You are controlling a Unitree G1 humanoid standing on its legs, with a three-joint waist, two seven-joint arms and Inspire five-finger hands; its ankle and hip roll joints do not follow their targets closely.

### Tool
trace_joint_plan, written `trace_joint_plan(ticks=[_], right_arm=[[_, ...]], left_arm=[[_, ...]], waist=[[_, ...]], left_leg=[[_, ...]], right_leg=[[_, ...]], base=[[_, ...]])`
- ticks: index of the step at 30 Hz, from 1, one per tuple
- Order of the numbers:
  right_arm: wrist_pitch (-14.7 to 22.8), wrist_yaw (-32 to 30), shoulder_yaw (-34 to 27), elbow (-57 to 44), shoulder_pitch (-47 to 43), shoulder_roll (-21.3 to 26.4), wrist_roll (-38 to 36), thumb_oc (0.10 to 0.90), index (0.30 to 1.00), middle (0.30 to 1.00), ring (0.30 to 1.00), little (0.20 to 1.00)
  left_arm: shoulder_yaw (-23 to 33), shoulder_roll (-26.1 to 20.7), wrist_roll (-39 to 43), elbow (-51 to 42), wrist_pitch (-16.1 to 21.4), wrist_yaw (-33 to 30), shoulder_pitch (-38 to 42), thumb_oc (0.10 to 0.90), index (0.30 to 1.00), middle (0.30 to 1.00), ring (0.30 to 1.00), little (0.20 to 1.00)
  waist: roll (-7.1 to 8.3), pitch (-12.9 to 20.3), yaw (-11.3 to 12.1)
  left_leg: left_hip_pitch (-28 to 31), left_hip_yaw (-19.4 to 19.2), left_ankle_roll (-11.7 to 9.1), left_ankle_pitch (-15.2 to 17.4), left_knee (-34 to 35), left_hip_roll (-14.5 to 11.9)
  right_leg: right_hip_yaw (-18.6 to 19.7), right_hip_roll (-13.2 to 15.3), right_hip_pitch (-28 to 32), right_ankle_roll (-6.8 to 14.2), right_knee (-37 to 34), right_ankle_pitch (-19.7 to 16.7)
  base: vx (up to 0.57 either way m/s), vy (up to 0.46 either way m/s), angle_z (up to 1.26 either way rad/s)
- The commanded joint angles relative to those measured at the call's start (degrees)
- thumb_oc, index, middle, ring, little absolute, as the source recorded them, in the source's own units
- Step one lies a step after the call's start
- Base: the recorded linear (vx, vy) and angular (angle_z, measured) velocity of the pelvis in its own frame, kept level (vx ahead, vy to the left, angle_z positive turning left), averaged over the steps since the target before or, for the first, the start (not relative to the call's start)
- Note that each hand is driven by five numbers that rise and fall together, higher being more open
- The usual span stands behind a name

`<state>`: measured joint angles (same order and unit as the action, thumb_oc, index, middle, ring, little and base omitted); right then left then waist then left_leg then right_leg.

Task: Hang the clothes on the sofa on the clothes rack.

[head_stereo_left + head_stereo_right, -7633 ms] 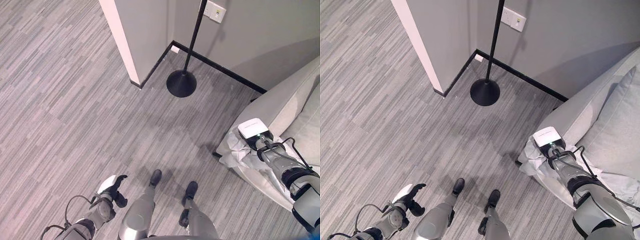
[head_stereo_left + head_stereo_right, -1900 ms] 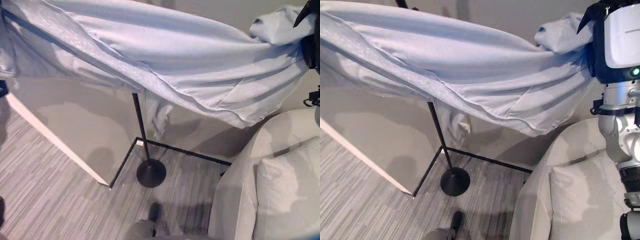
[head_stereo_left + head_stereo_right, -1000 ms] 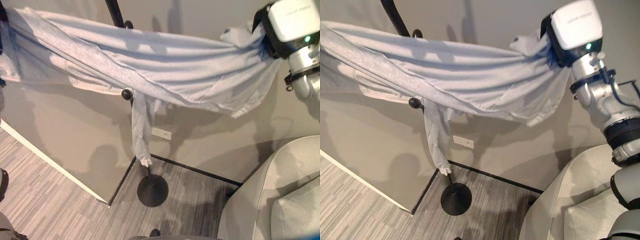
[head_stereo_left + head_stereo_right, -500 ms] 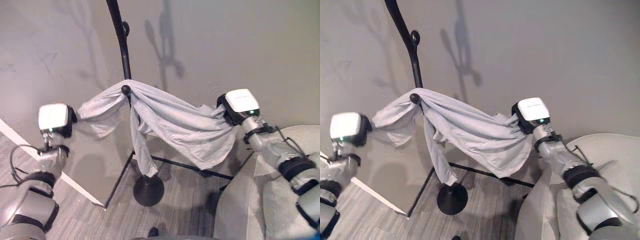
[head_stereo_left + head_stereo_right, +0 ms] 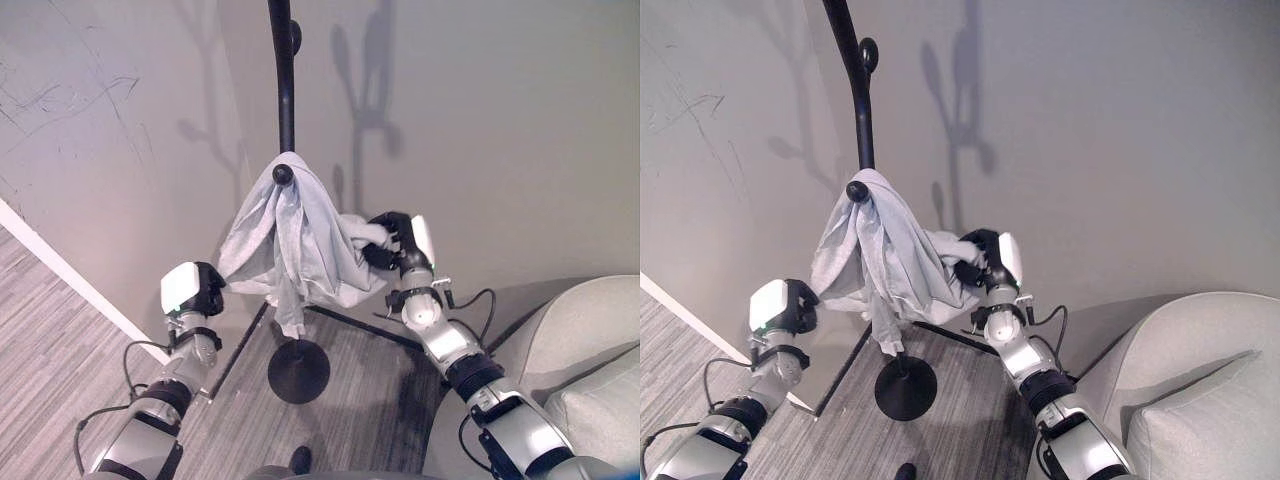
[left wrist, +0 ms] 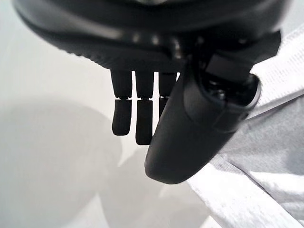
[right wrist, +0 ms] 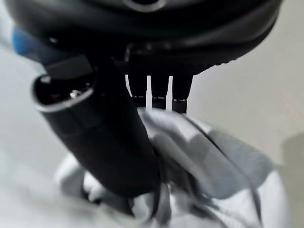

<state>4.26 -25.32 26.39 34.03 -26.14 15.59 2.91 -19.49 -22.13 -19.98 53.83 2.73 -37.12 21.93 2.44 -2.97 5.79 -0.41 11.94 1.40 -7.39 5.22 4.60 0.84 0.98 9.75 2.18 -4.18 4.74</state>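
Right hand (image 5: 388, 240) grips the garment (image 5: 295, 245) draped over the rack's peg (image 5: 283, 174) above it, left hand (image 6: 156, 109) beside, its grip unclear (I'd let go next)

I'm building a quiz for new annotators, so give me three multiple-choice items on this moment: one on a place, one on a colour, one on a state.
1. Where does the garment hang?
A. On a peg of the clothes rack
B. On the sofa
C. On the floor

2. What colour is the clothes rack?
A. White
B. Black
C. Red

3. What is the right hand doing?
A. Resting open on the sofa
B. Hanging shut, holding nothing
C. Closed on the garment's cloth

Key: 1 A, the garment drapes from a knob on the clothes rack, clear of the sofa. 2 B, pole and round base are black. 3 C, the right hand has thumb and fingers curled round a bunch of cloth; the left hand sits at the garment's lower edge, its grip unclear.
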Motion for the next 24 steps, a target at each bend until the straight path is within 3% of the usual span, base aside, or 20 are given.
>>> trace_joint_plan(ticks=[1, 5, 9, 10, 12, 13, 15, 17, 24], right_arm=[[6.43, -0.30, -2.07, -2.96, -1.64, 1.36, -1.63, 0.800, 0.900, 0.900, 0.900, 0.900], [6.69, 1.94, -1.26, -1.58, 0.41, 1.23, -3.37, 0.800, 0.900, 0.900, 0.900, 0.900], [7.18, 4.64, -1.56, 3.27, 3.73, -2.06, -12.17, 0.800, 0.900, 0.900, 0.900, 0.900], [7.82, 7.84, -2.08, 8.40, 6.45, -6.83, -25.44, 0.800, 0.900, 0.900, 0.900, 0.900], [7.51, 8.63, -1.84, 9.67, 7.21, -7.99, -28.23, 0.800, 0.900, 0.900, 0.900, 0.900], [6.70, 9.94, -1.38, 11.93, 8.11, -10.44, -33.60, 0.800, 0.900, 0.900, 0.900, 0.900], [5.73, 11.06, -0.36, 13.81, 8.42, -11.93, -36.01, 0.800, 0.900, 0.900, 0.900, 0.900], [4.83, 11.60, 0.69, 14.74, 8.64, -12.49, -36.33, 0.800, 0.900, 0.900, 0.900, 0.900], [3.84, 12.70, 0.66, 16.43, 9.78, -11.98, -35.86, 0.800, 0.900, 0.900, 0.900, 0.900]], left_arm=[[0.72, -2.94, 2.05, 2.46, 0.87, -2.50, 2.17, 0.400, 0.300, 0.300, 0.300, 0.300], [1.16, -2.56, 3.06, 2.09, 1.39, -1.98, 0.87, 0.400, 0.300, 0.300, 0.300, 0.300], [1.52, -0.19, 6.39, 3.43, 2.13, -0.71, -1.56, 0.400, 0.300, 0.300, 0.300, 0.300], [1.51, 3.60, 13.26, 5.05, 3.66, 1.84, -3.20, 0.400, 0.300, 0.300, 0.300, 0.300], [1.48, 5.00, 16.60, 4.88, 4.28, 3.08, -3.79, 0.400, 0.300, 0.300, 0.300, 0.300], [1.43, 7.76, 24.38, 4.04, 5.33, 6.28, -4.76, 0.400, 0.300, 0.300, 0.300, 0.300], [1.15, 9.84, 32.32, 3.02, 6.26, 10.08, -5.46, 0.400, 0.300, 0.300, 0.300, 0.300], [1.19, 10.90, 39.79, 0.71, 7.13, 13.05, -6.36, 0.800, 0.900, 0.900, 0.900, 0.900], [3.64, 11.36, 47.36, -0.63, 7.22, 15.95, -8.40, 0.800, 0.900, 0.900, 0.900, 0.900]], waist=[[0.30, 3.53, 0.65], [0.34, 3.29, 0.49], [0.20, 3.10, 0.14], [-0.02, 2.80, -0.09], [-0.12, 2.83, -0.22], [-0.34, 2.69, -0.43], [-0.61, 2.55, -0.61], [-0.87, 2.42, -0.72], [-1.20, 2.33, -0.67]], left_leg=[[1.10, -0.56, 3.67, 8.13, -0.22, 2.06], [0.98, -0.77, 3.56, 8.13, -0.22, 1.89], [1.01, -1.13, 3.45, 8.14, -0.22, 1.72], [1.28, -1.29, 3.41, 8.15, -0.22, 1.69], [1.17, -1.28, 3.37, 8.11, -0.22, 1.66], [1.16, -1.33, 3.28, 8.03, -0.22, 1.60], [1.14, -1.38, 3.18, 7.94, -0.22, 1.51], [1.12, -1.33, 3.06, 7.84, -0.22, 1.42], [0.96, -0.92, 2.73, 7.63, -0.22, 1.37]], right_leg=[[1.98, 1.23, -1.88, 1.39, 3.07, -0.79], [2.15, 1.17, -2.14, 1.41, 3.22, -1.03], [2.24, 1.11, -2.41, 1.35, 3.54, -1.02], [2.48, 1.03, -2.33, 1.22, 3.64, -0.96], [2.43, 0.97, -2.46, 1.18, 3.69, -0.94], [2.47, 0.86, -2.58, 1.08, 3.83, -0.86], [2.47, 0.80, -2.63, 0.97, 3.89, -0.87], [2.22, 0.72, -2.61, 0.80, 3.81, -0.81], [1.36, 0.67, -2.17, 0.56, 2.94, -0.90]], base=[[0.00, 0.000, 0.00], [0.00, 0.000, 0.00], [0.00, -0.016, -0.07], [0.00, -0.020, -0.12], [-0.01, -0.027, -0.07], [-0.01, -0.036, -0.05], [-0.01, -0.034, -0.02], [-0.02, -0.031, -0.02], [0.00, -0.005, 0.00]])
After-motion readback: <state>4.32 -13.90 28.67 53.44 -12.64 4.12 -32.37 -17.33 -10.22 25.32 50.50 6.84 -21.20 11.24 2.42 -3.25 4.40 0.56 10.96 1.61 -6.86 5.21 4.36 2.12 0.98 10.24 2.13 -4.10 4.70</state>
